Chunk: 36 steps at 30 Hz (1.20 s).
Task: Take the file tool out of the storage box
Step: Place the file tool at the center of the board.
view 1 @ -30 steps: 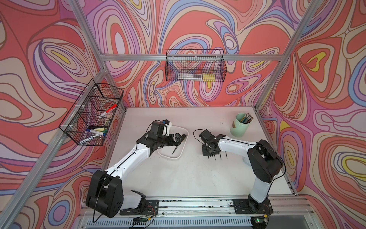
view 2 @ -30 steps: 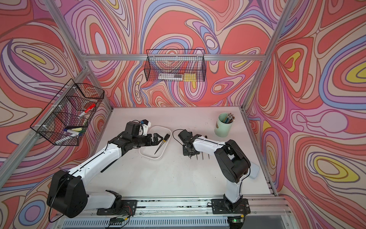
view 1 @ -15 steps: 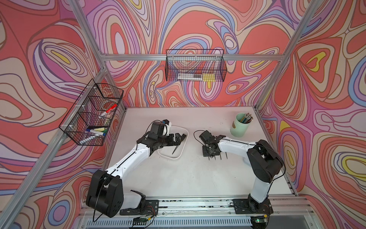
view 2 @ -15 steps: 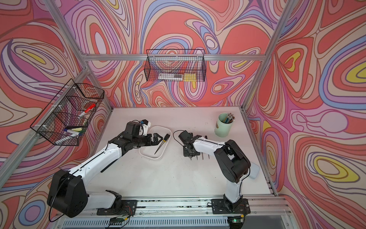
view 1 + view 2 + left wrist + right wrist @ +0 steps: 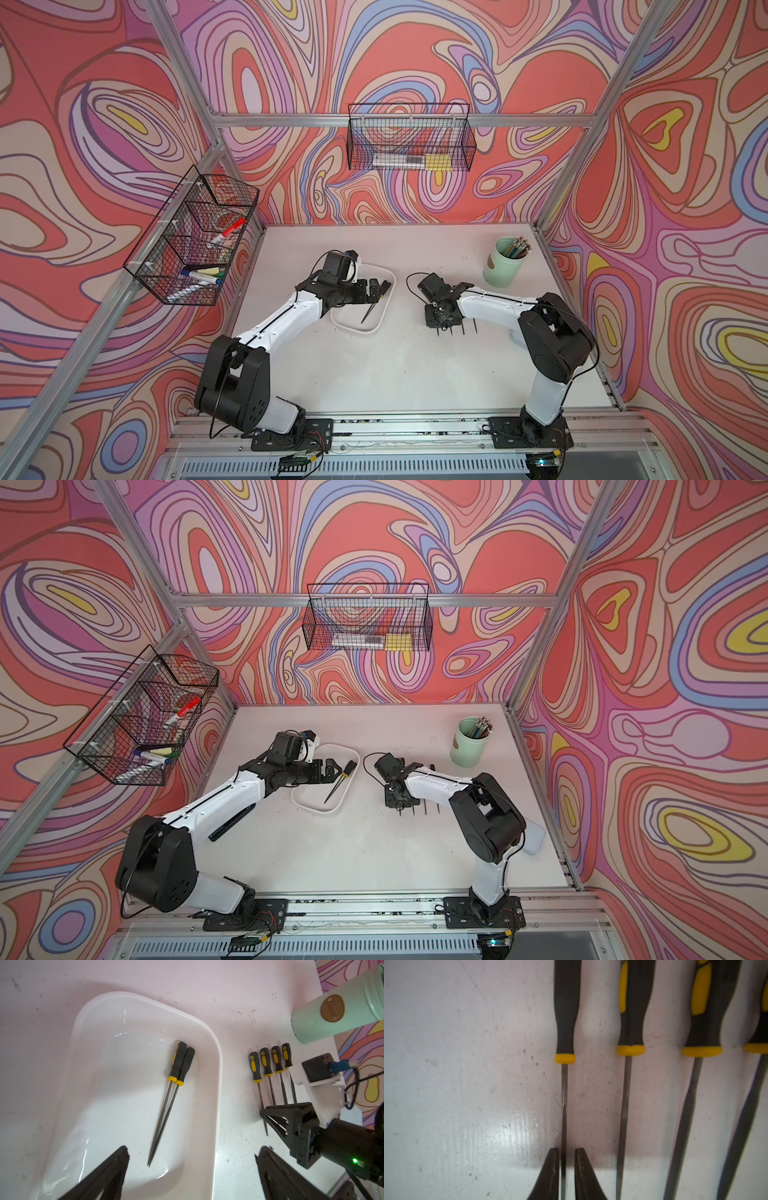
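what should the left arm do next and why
Probably lower the left end effector toward the two files in the tray: its jaws stand wide open above them, and both lie side by side, with four others already out on the table.

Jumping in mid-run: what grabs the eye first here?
Two yellow-and-black files lie together in the white storage box, below the wide-open left gripper. Four more files lie in a row on the table beside it, the right gripper slightly open around the end one's shaft.
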### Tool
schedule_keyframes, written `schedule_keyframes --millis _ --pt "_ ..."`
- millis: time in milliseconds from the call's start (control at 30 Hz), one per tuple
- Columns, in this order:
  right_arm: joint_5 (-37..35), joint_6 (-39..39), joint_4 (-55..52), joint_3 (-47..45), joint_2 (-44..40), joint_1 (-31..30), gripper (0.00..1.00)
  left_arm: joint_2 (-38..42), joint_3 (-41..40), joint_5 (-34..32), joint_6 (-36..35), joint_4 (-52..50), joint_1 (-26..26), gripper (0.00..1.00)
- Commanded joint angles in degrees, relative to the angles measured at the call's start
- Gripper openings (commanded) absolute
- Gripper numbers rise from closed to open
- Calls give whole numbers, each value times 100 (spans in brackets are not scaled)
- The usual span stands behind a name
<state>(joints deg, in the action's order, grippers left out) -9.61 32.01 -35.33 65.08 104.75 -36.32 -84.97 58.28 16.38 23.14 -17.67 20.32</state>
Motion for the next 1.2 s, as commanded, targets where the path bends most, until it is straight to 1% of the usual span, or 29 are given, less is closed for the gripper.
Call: schedule_keyframes --millis 0,67,133,200,267,367,400,533,633,733,833,933,1167 --pt "-43 -114 -76 252 -290 19 17 -336 353 -386 -380 -146 16 97" --pt "-13 -180 -84 309 -580 19 18 -552 509 -450 -494 -195 12 93" --pt "43 -258 -86 339 -783 19 22 -771 673 -496 -618 -249 15 86" --pt "115 -339 -84 347 -967 17 29 -995 846 -600 -750 -342 12 81" --pt "207 -409 -65 339 -1133 19 33 -1277 1093 -656 -949 -522 12 75" --pt "362 -467 -21 305 -1369 28 43 -1702 1469 -731 -1114 -778 15 63" --pt "401 -481 -25 312 -1427 28 47 -1841 1573 -691 -1142 -820 11 61" --pt "505 -511 -12 331 -1512 37 61 -2349 1957 -428 -1138 -886 24 56" --pt "606 -503 50 262 -1488 28 79 -2602 2177 -406 -1158 -895 68 51" --pt "680 -486 130 177 -1475 35 88 -2774 2337 -407 -1189 -913 134 49" --pt "671 -485 133 154 -1434 37 92 -2918 2453 -390 -1205 -922 187 48" --pt "662 -494 158 154 -1413 27 93 -3096 2568 -393 -1219 -944 259 47" --pt "628 -527 176 76 -1463 37 92 -3383 2767 -835 -1206 -1084 357 39"
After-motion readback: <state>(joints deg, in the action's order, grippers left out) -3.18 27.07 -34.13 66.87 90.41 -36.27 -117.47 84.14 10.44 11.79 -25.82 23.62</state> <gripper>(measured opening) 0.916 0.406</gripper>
